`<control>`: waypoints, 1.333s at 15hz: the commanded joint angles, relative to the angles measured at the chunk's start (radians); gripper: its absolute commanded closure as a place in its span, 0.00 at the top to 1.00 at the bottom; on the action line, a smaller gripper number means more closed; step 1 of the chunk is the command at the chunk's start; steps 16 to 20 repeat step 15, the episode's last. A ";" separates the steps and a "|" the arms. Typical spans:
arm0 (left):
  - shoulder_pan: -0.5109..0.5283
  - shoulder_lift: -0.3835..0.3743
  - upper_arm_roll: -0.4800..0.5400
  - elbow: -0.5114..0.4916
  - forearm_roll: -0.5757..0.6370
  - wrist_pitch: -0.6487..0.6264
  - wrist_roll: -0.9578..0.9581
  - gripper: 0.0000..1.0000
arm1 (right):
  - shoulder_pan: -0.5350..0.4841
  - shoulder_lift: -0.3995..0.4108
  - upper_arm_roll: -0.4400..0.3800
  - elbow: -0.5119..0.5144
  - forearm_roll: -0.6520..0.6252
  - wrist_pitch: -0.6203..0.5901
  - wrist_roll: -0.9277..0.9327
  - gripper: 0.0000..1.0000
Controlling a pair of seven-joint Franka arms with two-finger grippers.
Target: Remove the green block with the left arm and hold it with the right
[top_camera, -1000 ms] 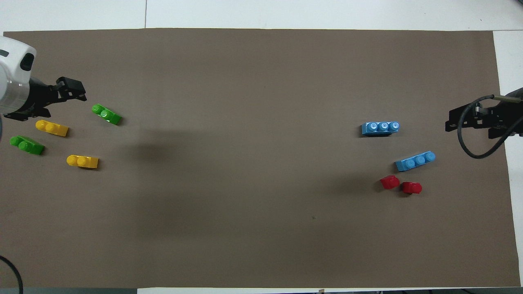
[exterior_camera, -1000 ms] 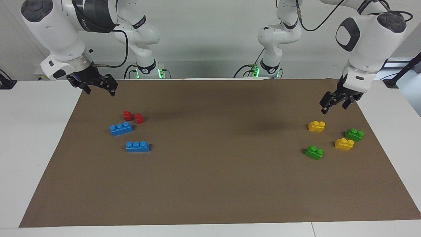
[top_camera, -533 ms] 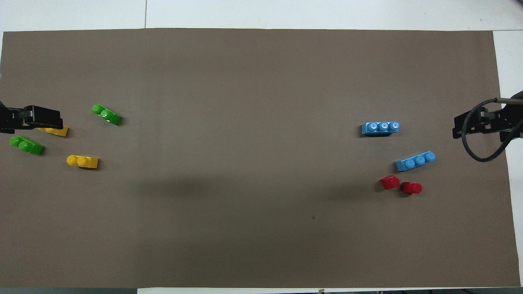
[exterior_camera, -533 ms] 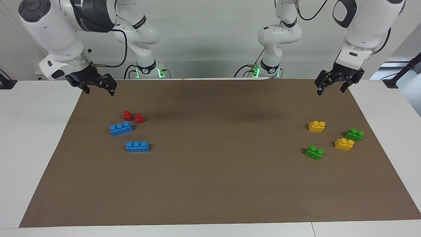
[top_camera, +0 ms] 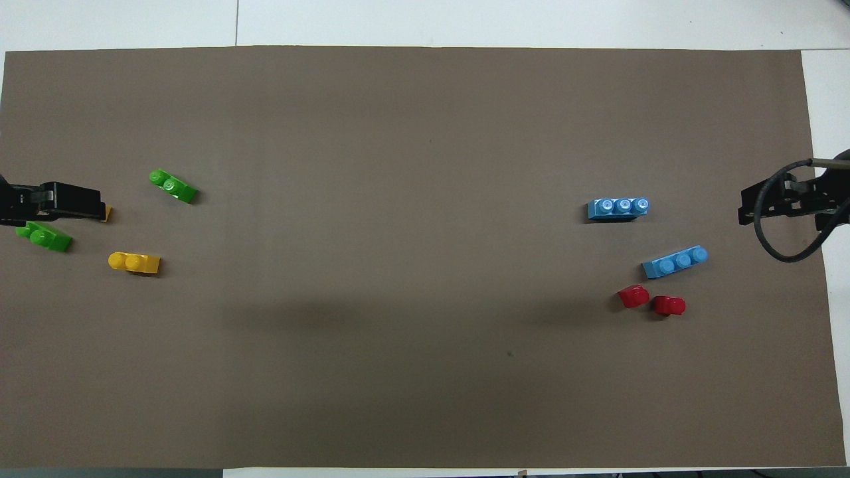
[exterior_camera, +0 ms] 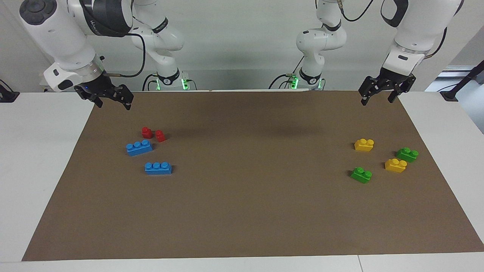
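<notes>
Two green blocks lie loose on the brown mat (exterior_camera: pixel 242 211) toward the left arm's end: one (exterior_camera: pixel 361 175) (top_camera: pixel 172 186) farther from the robots, one (exterior_camera: pixel 407 154) (top_camera: pixel 45 237) near the mat's edge. My left gripper (exterior_camera: pixel 376 99) (top_camera: pixel 80 201) is open and empty, raised over the mat's edge by the robots. From overhead it covers part of a yellow brick and touches neither green block. My right gripper (exterior_camera: pixel 114 102) (top_camera: pixel 754 206) is open and empty, and waits raised over the mat's corner at its own end.
Two yellow bricks (exterior_camera: pixel 364 144) (exterior_camera: pixel 395 165) lie among the green blocks. Toward the right arm's end lie two blue three-stud bricks (exterior_camera: pixel 139 147) (exterior_camera: pixel 158 168) and two small red pieces (exterior_camera: pixel 146 132) (exterior_camera: pixel 160 135).
My left gripper has risen and drawn back from over the yellow and green bricks toward the robots' edge of the mat. The right gripper has barely moved. No block has moved.
</notes>
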 commanded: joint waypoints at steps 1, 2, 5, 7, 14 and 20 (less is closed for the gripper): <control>0.003 -0.010 0.007 0.003 -0.047 -0.017 0.018 1.00 | -0.014 0.008 0.007 0.014 -0.010 0.033 -0.015 1.00; 0.006 -0.010 0.007 0.003 -0.051 -0.015 0.020 1.00 | -0.016 0.008 0.007 0.014 -0.010 0.041 -0.015 1.00; 0.006 -0.010 0.007 0.003 -0.051 -0.017 0.020 1.00 | -0.014 0.009 0.007 0.014 -0.009 0.047 -0.015 1.00; 0.005 -0.010 0.007 0.003 -0.051 -0.018 0.020 1.00 | -0.014 0.009 0.007 0.014 -0.007 0.048 -0.015 1.00; 0.001 -0.010 0.007 0.003 -0.051 -0.020 0.020 1.00 | -0.013 0.008 0.007 0.014 -0.007 0.047 -0.012 1.00; 0.003 -0.010 0.007 0.003 -0.051 -0.020 0.020 1.00 | -0.013 0.008 0.007 0.013 -0.009 0.047 -0.015 1.00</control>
